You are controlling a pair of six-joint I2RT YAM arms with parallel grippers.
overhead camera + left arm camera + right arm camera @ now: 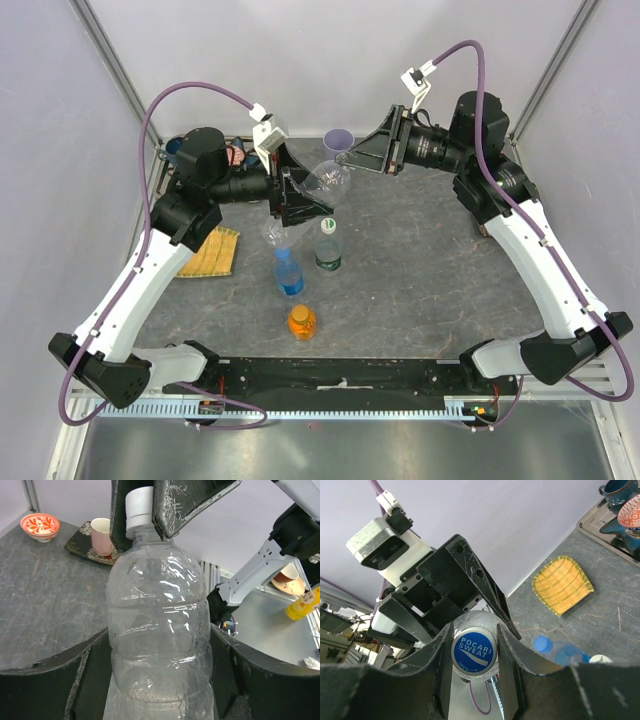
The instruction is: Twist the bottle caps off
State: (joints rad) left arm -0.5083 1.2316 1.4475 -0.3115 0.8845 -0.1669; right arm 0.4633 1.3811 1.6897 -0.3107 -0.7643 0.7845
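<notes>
On the grey marbled table [430, 280], lower centre, stands the orange bottle [302, 322], then the blue-label bottle [288, 272] and the green-label bottle [328, 247]. Higher, mid-frame, the left gripper [305, 198] clasps the clear bottle [327, 180]; the right gripper [352, 157] pinches its cap [474, 651]. A purple cup [338, 140] sits upper centre before pale lilac walls [40, 200].
</notes>
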